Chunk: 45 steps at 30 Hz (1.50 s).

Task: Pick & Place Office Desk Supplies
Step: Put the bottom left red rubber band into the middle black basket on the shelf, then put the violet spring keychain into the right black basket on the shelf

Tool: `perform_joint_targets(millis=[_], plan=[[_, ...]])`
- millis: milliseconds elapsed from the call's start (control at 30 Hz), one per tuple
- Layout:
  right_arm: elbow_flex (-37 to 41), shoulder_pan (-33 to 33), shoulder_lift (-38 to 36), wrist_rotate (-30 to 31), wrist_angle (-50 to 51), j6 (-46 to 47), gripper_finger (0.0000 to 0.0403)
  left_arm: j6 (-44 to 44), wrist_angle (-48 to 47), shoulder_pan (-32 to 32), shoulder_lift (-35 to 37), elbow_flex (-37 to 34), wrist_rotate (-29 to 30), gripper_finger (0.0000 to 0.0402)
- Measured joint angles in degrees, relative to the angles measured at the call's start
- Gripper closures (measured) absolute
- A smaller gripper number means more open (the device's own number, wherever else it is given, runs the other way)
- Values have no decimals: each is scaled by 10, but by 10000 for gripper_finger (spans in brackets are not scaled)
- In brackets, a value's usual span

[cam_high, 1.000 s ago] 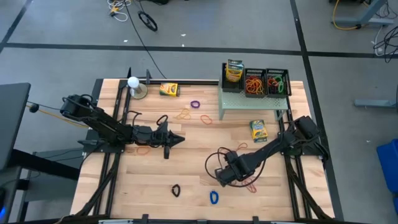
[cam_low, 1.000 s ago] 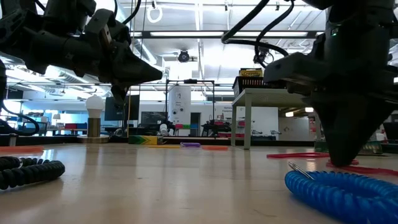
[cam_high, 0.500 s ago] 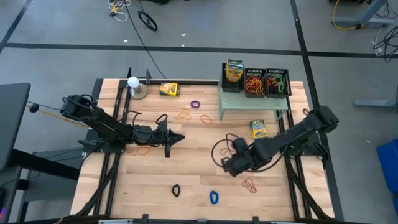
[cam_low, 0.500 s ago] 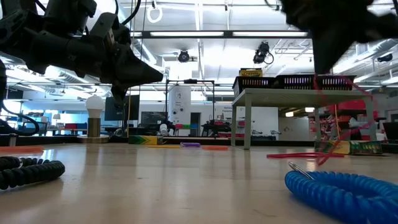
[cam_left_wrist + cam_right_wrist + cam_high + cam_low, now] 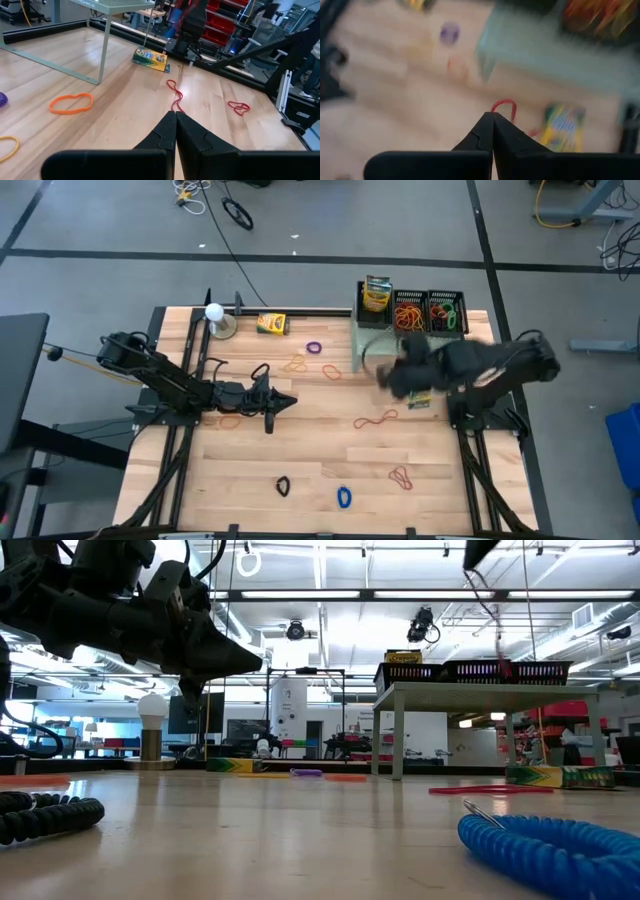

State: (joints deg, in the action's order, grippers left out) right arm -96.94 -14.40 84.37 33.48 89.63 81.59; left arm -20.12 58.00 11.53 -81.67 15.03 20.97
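Fingers of right gripper (image 5: 493, 116) pinch red rubber band (image 5: 503, 105); left gripper (image 5: 175, 116) closed, empty.

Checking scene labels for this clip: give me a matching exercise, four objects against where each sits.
Things:
1. blue rubber band
2. purple rubber band
3. upright crayon box
4. white ball

Places:
A. in a mesh tray on the shelf
B. on the table, near the edge opposite the shelf
C. on a stand at a table corner
D. on the wood between the flat crayon box and the shelf

Pairs: 1-B, 2-D, 3-A, 4-C
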Motion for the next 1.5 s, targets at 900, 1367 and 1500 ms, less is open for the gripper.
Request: perform_joint_targets(millis=[900,1367,1500], plan=[[65,525,-44,-75,-224,-622,400,-19,1,0,0,0,32,388],[170,561,-44,-191,-241,-626,362,-79,1,0,0,0,75,388],[171,561,-45,-192,-243,-632,322,-113,10,0,0,0,75,388]])
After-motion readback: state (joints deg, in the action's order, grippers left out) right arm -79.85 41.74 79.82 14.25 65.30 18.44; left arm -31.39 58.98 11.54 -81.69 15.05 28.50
